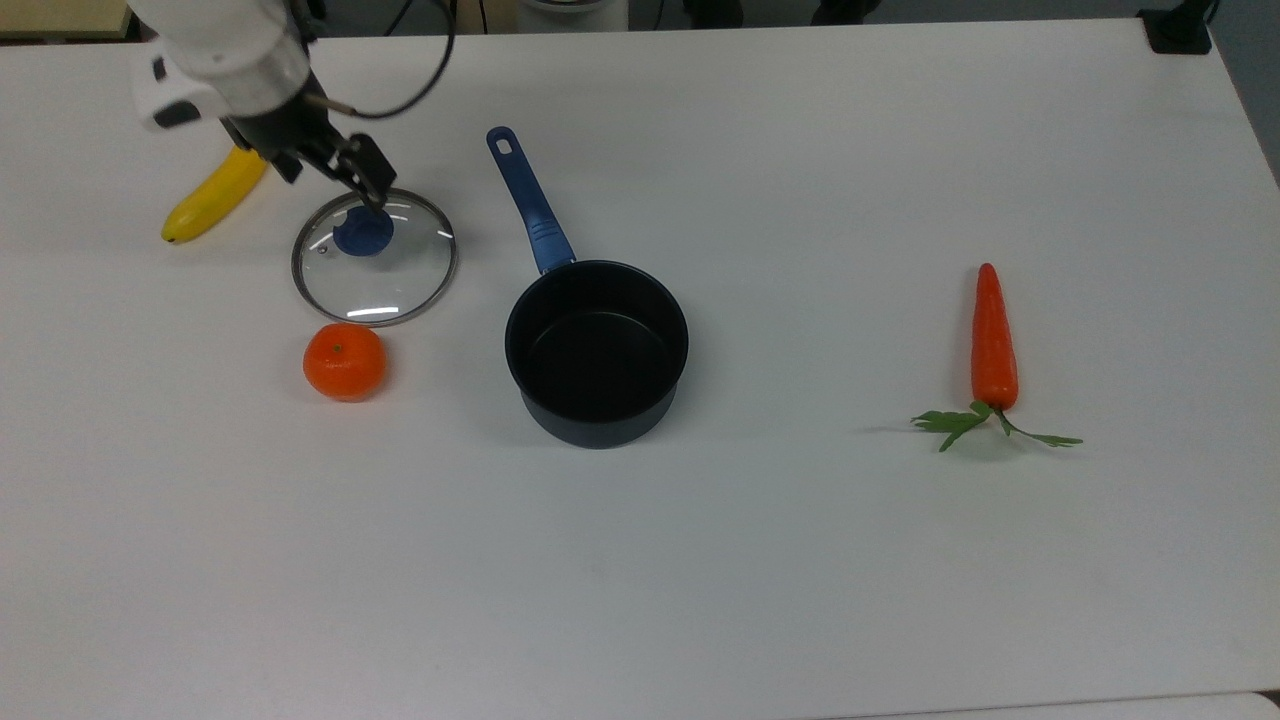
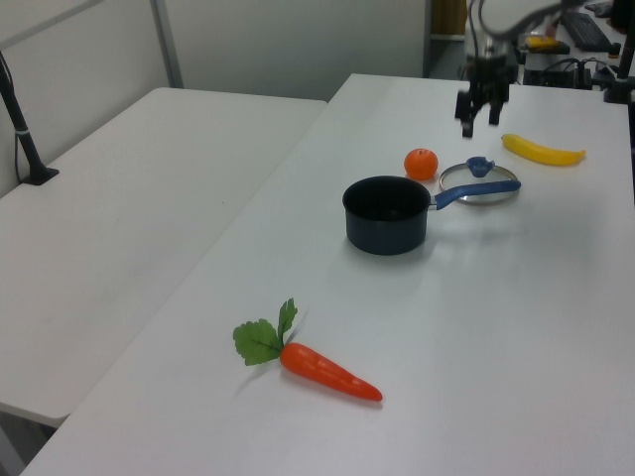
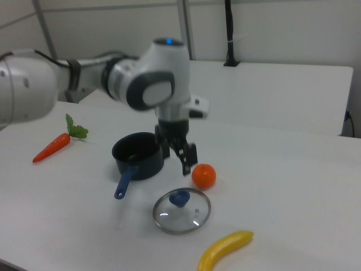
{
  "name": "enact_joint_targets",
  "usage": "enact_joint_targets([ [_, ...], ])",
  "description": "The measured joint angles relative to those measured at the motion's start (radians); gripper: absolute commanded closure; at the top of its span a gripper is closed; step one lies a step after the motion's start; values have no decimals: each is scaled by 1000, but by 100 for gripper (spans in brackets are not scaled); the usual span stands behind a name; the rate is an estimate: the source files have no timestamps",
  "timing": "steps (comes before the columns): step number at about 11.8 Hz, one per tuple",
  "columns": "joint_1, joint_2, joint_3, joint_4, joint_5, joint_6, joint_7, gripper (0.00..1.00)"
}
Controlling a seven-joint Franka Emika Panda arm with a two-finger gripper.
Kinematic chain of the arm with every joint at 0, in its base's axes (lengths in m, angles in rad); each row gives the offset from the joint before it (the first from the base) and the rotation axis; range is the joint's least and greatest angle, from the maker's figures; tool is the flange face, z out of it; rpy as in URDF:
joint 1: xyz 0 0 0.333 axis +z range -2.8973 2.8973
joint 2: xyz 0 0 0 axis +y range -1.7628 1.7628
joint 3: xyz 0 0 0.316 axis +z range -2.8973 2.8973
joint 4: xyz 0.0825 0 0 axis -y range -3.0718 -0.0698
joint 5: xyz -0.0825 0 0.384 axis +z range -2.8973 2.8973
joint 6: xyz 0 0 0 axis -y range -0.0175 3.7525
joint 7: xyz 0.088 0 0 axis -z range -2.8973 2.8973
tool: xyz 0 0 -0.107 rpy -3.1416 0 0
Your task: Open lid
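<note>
The lid [image 1: 392, 283], a clear glass disc with a metal rim and a blue knob [image 1: 362, 232], lies flat on the white table [image 1: 800, 560], to the top view's left of the dark saucepan [image 1: 596, 350]. The pan stands uncovered, its blue handle pointing away. My gripper [image 1: 335, 170] hangs open in the air above the lid's far edge, with nothing between its fingers. In the left view the gripper [image 2: 479, 111] is well above the lid [image 2: 480, 188]. In the right view the gripper [image 3: 176, 157] hovers over the lid [image 3: 181, 214], beside the saucepan [image 3: 137, 155].
An orange [image 1: 344, 362] sits just in front of the lid in the top view. A yellow banana [image 1: 213, 195] lies to the lid's left, under the arm. A carrot [image 1: 993, 340] with green leaves lies far to the top view's right.
</note>
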Motion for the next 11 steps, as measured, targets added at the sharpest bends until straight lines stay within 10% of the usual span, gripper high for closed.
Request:
enact_joint_targets([
  [11, 159, -195, 26, 137, -11, -257, -9, 0],
])
